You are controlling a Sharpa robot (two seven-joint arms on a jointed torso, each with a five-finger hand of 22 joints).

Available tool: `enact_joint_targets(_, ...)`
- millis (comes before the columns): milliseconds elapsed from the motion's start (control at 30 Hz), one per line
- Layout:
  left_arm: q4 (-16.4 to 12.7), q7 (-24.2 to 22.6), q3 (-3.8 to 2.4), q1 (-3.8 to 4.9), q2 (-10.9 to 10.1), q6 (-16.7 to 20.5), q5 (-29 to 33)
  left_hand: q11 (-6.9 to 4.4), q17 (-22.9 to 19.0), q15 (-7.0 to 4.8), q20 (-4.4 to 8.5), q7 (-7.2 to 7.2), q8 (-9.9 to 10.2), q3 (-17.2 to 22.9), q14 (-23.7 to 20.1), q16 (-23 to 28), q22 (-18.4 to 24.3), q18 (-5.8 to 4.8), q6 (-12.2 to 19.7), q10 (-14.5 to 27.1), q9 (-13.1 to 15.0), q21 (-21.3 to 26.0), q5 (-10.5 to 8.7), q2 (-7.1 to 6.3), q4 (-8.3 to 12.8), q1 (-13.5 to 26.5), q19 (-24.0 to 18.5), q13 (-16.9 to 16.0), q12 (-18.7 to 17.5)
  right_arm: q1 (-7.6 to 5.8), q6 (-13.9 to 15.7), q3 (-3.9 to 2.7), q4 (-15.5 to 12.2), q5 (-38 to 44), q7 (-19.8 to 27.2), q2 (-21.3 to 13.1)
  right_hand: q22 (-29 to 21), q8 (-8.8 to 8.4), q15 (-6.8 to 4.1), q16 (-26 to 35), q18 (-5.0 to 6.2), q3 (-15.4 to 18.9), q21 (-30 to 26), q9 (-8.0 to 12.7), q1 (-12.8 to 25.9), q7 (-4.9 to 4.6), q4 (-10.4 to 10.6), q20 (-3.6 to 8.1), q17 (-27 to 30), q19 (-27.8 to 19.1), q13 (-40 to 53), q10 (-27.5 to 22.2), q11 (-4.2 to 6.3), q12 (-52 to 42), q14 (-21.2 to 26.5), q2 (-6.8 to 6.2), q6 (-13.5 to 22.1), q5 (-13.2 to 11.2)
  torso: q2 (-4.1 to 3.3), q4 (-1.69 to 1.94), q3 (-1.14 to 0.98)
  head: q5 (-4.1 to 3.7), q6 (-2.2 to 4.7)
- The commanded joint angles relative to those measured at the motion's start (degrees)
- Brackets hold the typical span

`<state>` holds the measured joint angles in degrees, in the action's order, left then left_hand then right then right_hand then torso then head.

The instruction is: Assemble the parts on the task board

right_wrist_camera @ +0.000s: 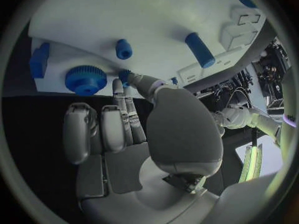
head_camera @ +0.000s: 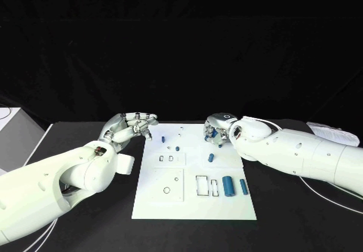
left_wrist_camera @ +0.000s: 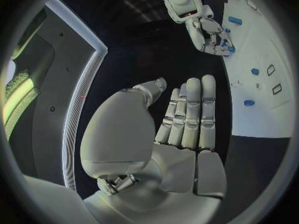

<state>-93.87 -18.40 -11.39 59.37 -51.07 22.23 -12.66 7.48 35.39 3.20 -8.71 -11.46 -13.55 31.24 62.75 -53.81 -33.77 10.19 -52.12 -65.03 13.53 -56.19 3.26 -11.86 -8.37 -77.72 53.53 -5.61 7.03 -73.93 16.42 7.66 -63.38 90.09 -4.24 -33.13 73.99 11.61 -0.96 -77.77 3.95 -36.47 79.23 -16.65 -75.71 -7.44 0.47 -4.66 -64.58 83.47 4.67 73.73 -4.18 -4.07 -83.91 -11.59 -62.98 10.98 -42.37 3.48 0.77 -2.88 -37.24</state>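
Note:
The white task board (head_camera: 189,205) lies in the middle of the black table. My right hand (head_camera: 217,131) is over the board's far right part, and its thumb and a fingertip (right_wrist_camera: 118,84) pinch a small blue part (right_wrist_camera: 124,74). A blue gear (right_wrist_camera: 86,79) sits on the board right beside those fingers. My left hand (head_camera: 135,126) hovers at the board's far left corner, fingers straight and side by side (left_wrist_camera: 190,114), holding nothing. Small blue pegs (head_camera: 162,139) (head_camera: 211,157) stand mid-board. Two blue cylinders (head_camera: 227,186) (head_camera: 243,186) lie near the right edge.
Empty outlined slots (head_camera: 203,185) and a square inset plate (head_camera: 168,184) mark the board's near half. A white box (head_camera: 11,123) sits at the table's far left, papers (head_camera: 333,132) at the far right, and cables (head_camera: 325,194) run along the right side.

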Motion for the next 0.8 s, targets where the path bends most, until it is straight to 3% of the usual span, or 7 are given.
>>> enact_joint_targets(33,-0.09,-0.16,-0.07,0.03,0.03,-0.92,-0.19,-0.14,0.07,0.0,-0.11,0.14,-0.21,0.46,-0.51,-0.37,-0.05,0.31,0.43,-0.24,0.05,-0.22,-0.03,0.46,0.04,0.31,-0.41,-0.06,-0.31,0.01,4.04,0.0,-0.12,0.63,-0.51,0.02,0.93,0.86,-0.49,-0.43,-0.81,-0.26,0.68,-0.9,-1.08,0.19,-0.62,0.14,-0.08,0.57,0.59,1.97,1.13,-0.33,-1.86,1.85,-0.73,-0.22,-0.02,-0.01,0.04,0.04,0.09)
enact_joint_targets(267,-0.1,-0.19,-0.08,0.03,-0.05,-0.9,-0.19,-0.16,0.07,-0.02,-0.1,0.16,-0.26,0.56,-0.54,-0.44,-0.16,0.31,0.4,-0.26,0.09,-0.4,-0.04,0.52,0.13,0.21,-0.5,-0.08,-0.3,-0.02,7.89,-0.02,-0.53,0.96,-1.44,0.09,1.91,1.38,-0.66,-0.62,-0.99,-0.68,1.34,-1.57,-1.49,0.29,-1.27,0.34,-0.11,0.9,0.87,2.71,1.3,-0.26,-1.87,2.22,-0.83,-0.42,-0.1,-0.01,0.06,0.15,0.28)
enact_joint_targets(500,-0.12,-0.21,-0.1,0.03,-0.16,-0.85,-0.19,-0.16,0.07,-0.02,-0.1,0.16,-0.26,0.56,-0.54,-0.44,-0.16,0.31,0.4,-0.26,0.09,-0.4,-0.04,0.52,0.13,0.21,-0.5,-0.08,-0.3,-0.32,9.82,-0.07,-0.93,1.03,-2.02,0.75,2.0,1.43,-0.67,-0.58,-1.01,-0.7,1.39,-1.71,-1.47,0.26,-1.45,0.36,0.07,0.92,0.89,2.68,1.27,-0.13,-1.83,2.03,-0.73,-0.38,-0.11,-0.06,0.1,0.28,0.52)
enact_joint_targets(800,-0.26,-0.22,-0.2,0.04,-0.13,-0.88,-0.19,-0.17,0.06,-0.03,-0.1,0.18,-0.29,0.61,-0.57,-0.49,-0.24,0.32,0.37,-0.27,0.12,-0.52,-0.04,0.54,0.19,0.17,-0.57,-0.1,-0.29,-0.47,11.52,-0.11,1.83,0.94,-2.69,4.77,2.14,1.45,-0.66,-0.6,-1.04,-0.75,1.48,-1.79,-1.47,0.24,-1.56,0.37,0.07,0.96,0.9,2.64,1.26,-0.04,-1.82,1.96,-0.66,-0.32,-0.27,0.15,0.24,0.3,0.92)
